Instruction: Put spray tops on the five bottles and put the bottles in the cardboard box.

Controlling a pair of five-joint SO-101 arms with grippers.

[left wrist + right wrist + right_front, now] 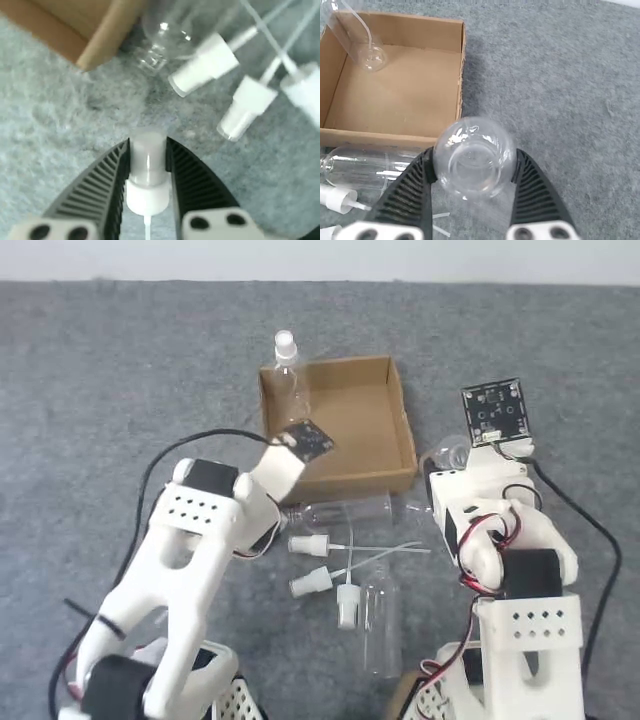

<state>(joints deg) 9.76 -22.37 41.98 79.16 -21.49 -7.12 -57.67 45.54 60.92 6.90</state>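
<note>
While over grey carpet (100, 390), left claw (147, 146) around spray top (146, 177), right claw (473, 153) around bottle (470, 167).

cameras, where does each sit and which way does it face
High view: fixed above, looking down on the grey carpeted table and brown cardboard box; both white arms show.
Left wrist view: on the left arm, looking down past its black pincer, shut on a white spray top.
Right wrist view: on the right arm, looking past its pincer, shut on a clear plastic bottle, toward the box.
All three show the box and a second clear bottle lying beside it.
</note>
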